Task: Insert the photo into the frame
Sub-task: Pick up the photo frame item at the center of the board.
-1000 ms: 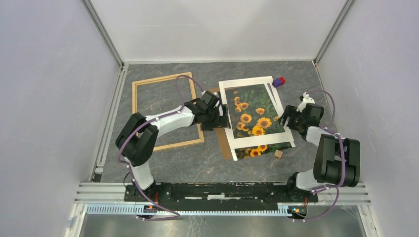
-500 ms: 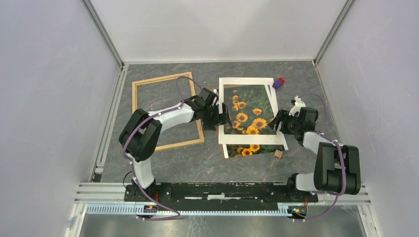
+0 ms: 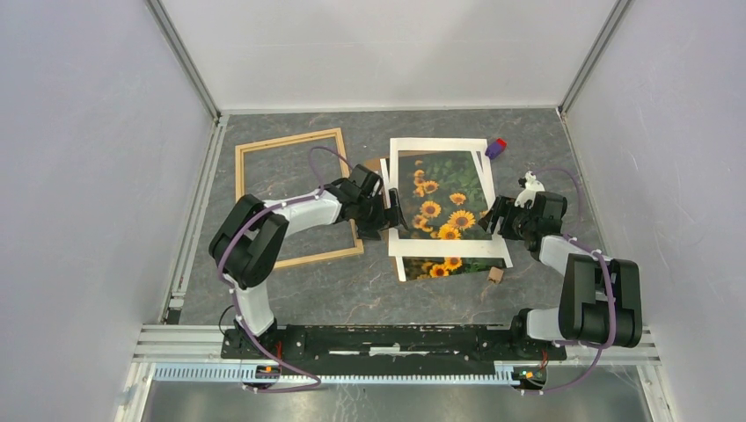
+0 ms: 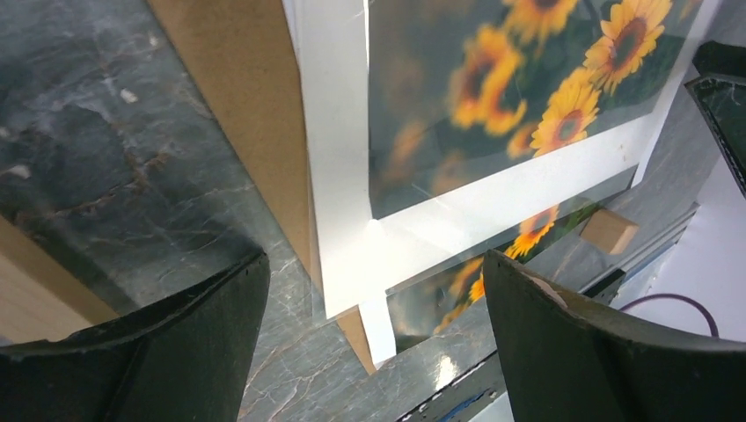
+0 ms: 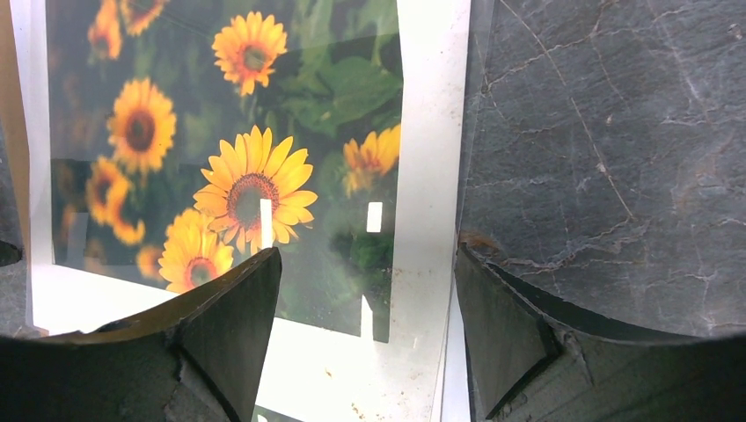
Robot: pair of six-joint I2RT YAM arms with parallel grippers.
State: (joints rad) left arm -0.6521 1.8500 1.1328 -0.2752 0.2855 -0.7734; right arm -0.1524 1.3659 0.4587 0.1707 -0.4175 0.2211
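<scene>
The photo (image 3: 444, 198), sunflowers on dark leaves, lies at table centre under a white mat (image 3: 438, 145), its lower strip sticking out below the mat. A brown backing board (image 3: 383, 163) shows at the stack's left edge. The frame (image 3: 286, 141), thin light wood, lies flat to the left with bare table inside it. My left gripper (image 3: 392, 216) is open at the stack's left edge; its wrist view shows the mat's (image 4: 339, 176) lower corner between the fingers (image 4: 176, 352). My right gripper (image 3: 495, 216) is open at the stack's right edge, over the mat (image 5: 431, 132) and photo (image 5: 246, 132).
A purple and red block (image 3: 496, 148) lies by the mat's far right corner. A small wooden cube (image 3: 495, 274) lies near the photo's near right corner, also in the left wrist view (image 4: 609, 230). Grey walls enclose the table on three sides.
The mat and photo stack has turned from tilted to square with the table and shifted left. My right gripper moved left onto its right edge. My left gripper came down slightly.
</scene>
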